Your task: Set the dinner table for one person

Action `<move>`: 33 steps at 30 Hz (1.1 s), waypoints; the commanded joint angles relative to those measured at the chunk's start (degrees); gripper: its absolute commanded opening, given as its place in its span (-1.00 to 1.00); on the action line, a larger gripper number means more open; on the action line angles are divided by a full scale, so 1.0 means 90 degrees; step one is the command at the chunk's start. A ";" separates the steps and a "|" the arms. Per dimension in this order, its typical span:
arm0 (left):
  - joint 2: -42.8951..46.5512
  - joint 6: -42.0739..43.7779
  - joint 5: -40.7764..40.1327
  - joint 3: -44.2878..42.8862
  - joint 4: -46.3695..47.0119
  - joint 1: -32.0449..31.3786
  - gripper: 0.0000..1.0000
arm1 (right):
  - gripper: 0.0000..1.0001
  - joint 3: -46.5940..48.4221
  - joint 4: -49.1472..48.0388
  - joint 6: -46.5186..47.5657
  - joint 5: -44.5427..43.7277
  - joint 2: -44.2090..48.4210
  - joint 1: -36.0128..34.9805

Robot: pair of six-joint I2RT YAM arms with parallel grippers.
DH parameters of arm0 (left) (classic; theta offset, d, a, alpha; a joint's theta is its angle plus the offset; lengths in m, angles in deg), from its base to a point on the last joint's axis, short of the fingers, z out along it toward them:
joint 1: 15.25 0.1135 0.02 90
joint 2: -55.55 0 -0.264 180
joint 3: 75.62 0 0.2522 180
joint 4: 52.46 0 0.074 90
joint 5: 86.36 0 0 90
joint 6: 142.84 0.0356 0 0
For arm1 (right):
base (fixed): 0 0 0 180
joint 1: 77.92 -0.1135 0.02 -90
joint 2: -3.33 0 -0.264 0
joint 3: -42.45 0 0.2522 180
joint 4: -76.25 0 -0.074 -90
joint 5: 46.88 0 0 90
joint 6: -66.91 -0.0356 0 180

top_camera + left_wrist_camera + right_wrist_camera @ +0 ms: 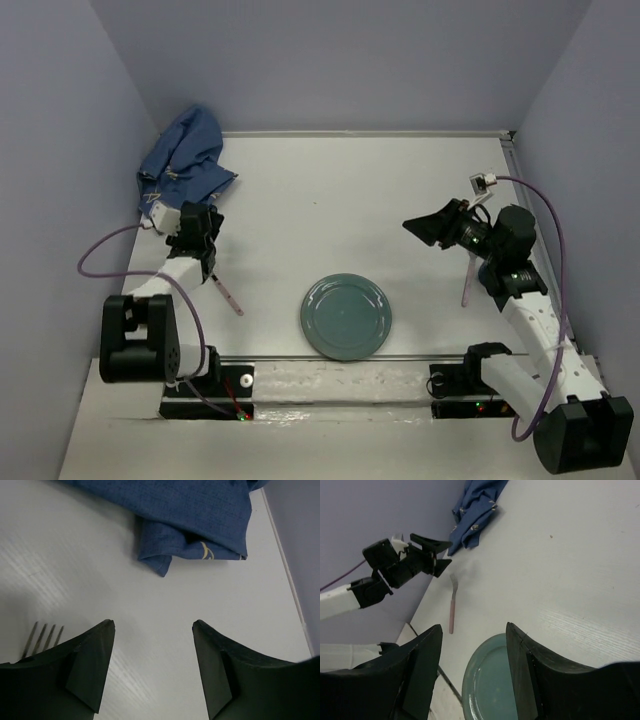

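- Two arms [140,335] are bolted at the near edge of the dinner table [330,200], a flat matte white rectangular top that fills the floor of the view between pale lavender walls [60,120].
- Plate [346,316]: round, glossy teal, shallow raised rim. It lies near the front edge at centre. The right wrist view cuts it off at the bottom.
- Fork [226,292]: metal tines, pinkish handle. It lies flat on the table left of the plate, apart from it. The left wrist view shows only the tine tips beside a jaw.
- Second utensil [468,282], right of the plate: slim, pale purple handle. Its upper end is hidden by the right arm, so the type cannot be told.
- Left gripper [152,625]: dark wedge-shaped jaws stand apart with nothing between them, over bare table near the cloth.
- Right gripper [474,626]: jaws apart, holding nothing, over the table beyond the plate.
- Cloth [185,160]: dark blue weave, crumpled in the far left corner. Its small pale motifs are too small to read.
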 commanded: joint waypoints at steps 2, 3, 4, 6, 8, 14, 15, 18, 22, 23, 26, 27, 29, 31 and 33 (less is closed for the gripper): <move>-0.1249 0.0941 0.0151 -0.1500 0.0964 -0.0213 0.41 | 0.20 -0.0121 -0.0595 0.0111 0.0119 -0.0261 -0.0212; -0.1435 0.1485 -0.0082 -0.1724 0.0867 -0.0436 0.41 | 0.20 -0.0121 -0.0673 0.0111 0.0109 -0.0349 -0.0280; -0.1823 0.1790 -0.0384 -0.2210 0.0586 -0.0535 0.38 | 0.20 -0.0131 -0.0712 0.0111 0.0099 -0.0398 -0.0280; -0.2390 0.2511 -0.0726 -0.2952 0.0030 -0.0750 0.36 | 0.20 -0.0121 -0.0877 0.0062 0.0060 -0.0544 -0.0348; -0.2780 0.2953 -0.0894 -0.3433 -0.0255 -0.0819 0.34 | 0.20 -0.0121 -0.1092 0.0013 0.0060 -0.0642 -0.0349; -0.4382 0.4555 -0.1372 -0.5933 -0.2109 -0.1141 0.37 | 0.20 -0.0043 -0.1522 -0.0114 0.0070 -0.1052 -0.0612; -0.4540 0.4644 -0.1412 -0.6187 -0.2112 -0.1180 0.39 | 0.20 -0.0043 -0.1562 -0.0124 0.0070 -0.1101 -0.0612; -0.5107 0.4771 -0.1325 -0.6998 -0.2707 -0.1210 0.44 | 0.19 -0.0053 -0.1640 -0.0124 0.0070 -0.1228 -0.0730; -0.5897 0.4976 -0.1412 -0.8013 -0.3516 -0.1210 0.48 | 0.20 -0.0062 -0.1660 -0.0114 0.0070 -0.1326 -0.0788; -0.6228 0.5044 -0.1480 -0.8489 -0.3954 -0.1210 0.47 | 0.20 -0.0082 -0.1679 -0.0114 0.0060 -0.1326 -0.0788; -0.6485 0.5122 -0.1646 -0.8875 -0.4329 -0.1210 0.42 | 0.20 -0.0101 -0.1679 -0.0095 0.0011 -0.1345 -0.0788; -0.6476 0.5200 -0.1734 -0.8846 -0.4233 -0.1210 0.41 | 0.20 -0.0101 -0.1689 -0.0085 0.0011 -0.1355 -0.0788; -0.6446 0.5308 -0.1968 -0.8758 -0.4125 -0.1210 0.41 | 0.21 -0.0121 -0.1699 -0.0075 0.0011 -0.1375 -0.0788; -0.6475 0.5532 -0.2232 -0.8738 -0.4046 -0.1210 0.41 | 0.21 -0.0131 -0.1699 -0.0075 0.0011 -0.1394 -0.0847; -0.6515 0.5660 -0.2563 -0.8709 -0.4017 -0.1200 0.43 | 0.21 -0.0160 -0.1709 -0.0075 0.0011 -0.1385 -0.0847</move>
